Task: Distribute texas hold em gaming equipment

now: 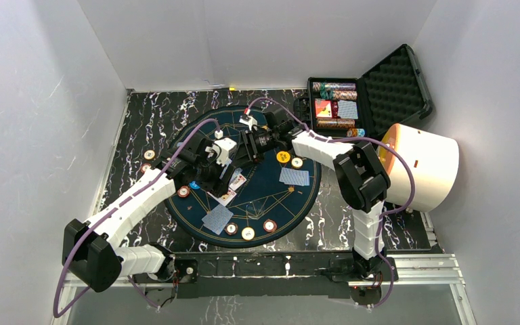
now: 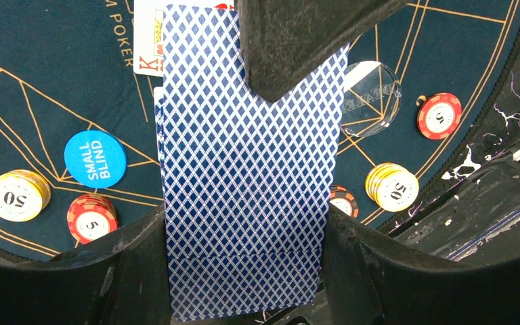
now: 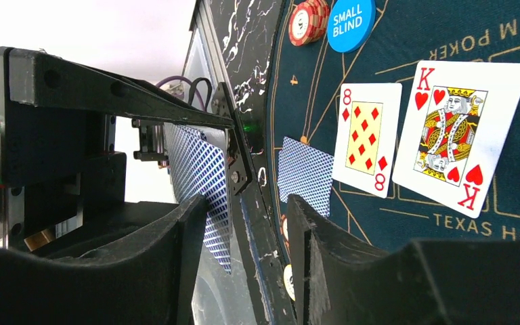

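left gripper: jaws clenched on the long edges of a stack of blue-backed cards, held clear of the poker mat. That leaves the far end free for a pick.
right gripper: jaws released and straddling that free end. One finger lies over the patterned back, and a gap shows beside the card (not pinched yet, as I read it).
why: looks like a hand-to-hand deal, with left as card holder and right peeling one off.
on mat: 8 of diamonds and king of hearts face up, side by side; face-down cards at the right seat.
chips: 50s stack and 5s stack sit near the Small Blind button, so that seat looks supplied.
case: open at the far right of the bench, chip rolls inside.
next: right needs to close on a single card and slide it off without dragging a second.
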### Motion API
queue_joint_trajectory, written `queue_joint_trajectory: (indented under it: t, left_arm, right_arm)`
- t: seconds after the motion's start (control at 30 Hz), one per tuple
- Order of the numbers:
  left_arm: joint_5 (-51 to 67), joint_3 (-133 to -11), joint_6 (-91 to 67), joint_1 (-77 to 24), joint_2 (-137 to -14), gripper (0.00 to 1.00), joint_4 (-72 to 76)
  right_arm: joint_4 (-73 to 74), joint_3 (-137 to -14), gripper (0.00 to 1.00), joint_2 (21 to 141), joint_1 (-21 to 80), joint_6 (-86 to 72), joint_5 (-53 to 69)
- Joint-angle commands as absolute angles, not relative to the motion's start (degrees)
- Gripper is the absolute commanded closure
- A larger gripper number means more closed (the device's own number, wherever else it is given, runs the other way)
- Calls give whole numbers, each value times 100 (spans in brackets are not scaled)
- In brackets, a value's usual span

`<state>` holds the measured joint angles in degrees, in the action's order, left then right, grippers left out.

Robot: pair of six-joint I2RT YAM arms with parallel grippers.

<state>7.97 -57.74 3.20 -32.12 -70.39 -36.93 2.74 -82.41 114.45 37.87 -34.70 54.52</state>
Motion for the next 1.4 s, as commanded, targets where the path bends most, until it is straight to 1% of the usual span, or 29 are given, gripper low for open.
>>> queue_joint_trajectory:
  t: [0.0,0.13,0.2,0.4,0.57,0.77,0.83,0.93,1.03,1.13,1.17,1.27,1.37]
  left_arm:
    - [913,-5880,281,-3249,-6907,100,-3659]
    - [922,-5880,266,-3244,-6908,100,-3658]
    - [927,-5872,256,-3247,-6910,100,-3665]
    - [926,-5862,228,-3246,-6881,100,-3665]
    - [923,-5849,196,-3246,-6865,100,-3670]
    - [835,-5774,55,-3244,-6814,100,-3646]
    - [776,-5738,-4,-3244,-6816,100,-3656]
    - [580,-5698,-134,-3236,-6793,100,-3687]
    - [352,-5716,-289,-3205,-6753,100,-3756]
    - [201,-5761,-503,-3048,-6708,100,-3836]
    - [194,-5769,-568,-2945,-6684,100,-3865]
    - [202,-5839,-687,-2598,-6644,100,-4014]
    - [300,-5913,-656,-2252,-6541,100,-4079]
  right_arm:
    - [221,-8318,46,11038,3746,-3272,5590]
    - [208,-8277,47,10947,3737,-3261,5561]
    - [195,-8269,51,10918,3741,-3261,5565]
    - [198,-8247,68,10899,3736,-3302,5628]
    - [189,-8218,74,10861,3712,-3335,5585]
    - [177,-8135,91,10669,3565,-3366,5505]
    - [187,-8140,100,10571,3501,-3366,5470]
    - [201,-8120,100,10366,3390,-3267,5412]
    - [594,-8138,100,10054,3244,-2620,4952]
    - [1030,-8086,100,9563,3199,-1330,3932]
    - [893,-7883,100,9385,3198,-909,3657]
    - [-560,-6727,100,8817,3226,153,3138]
    - [-1403,-6180,100,8519,3327,1878,2906]
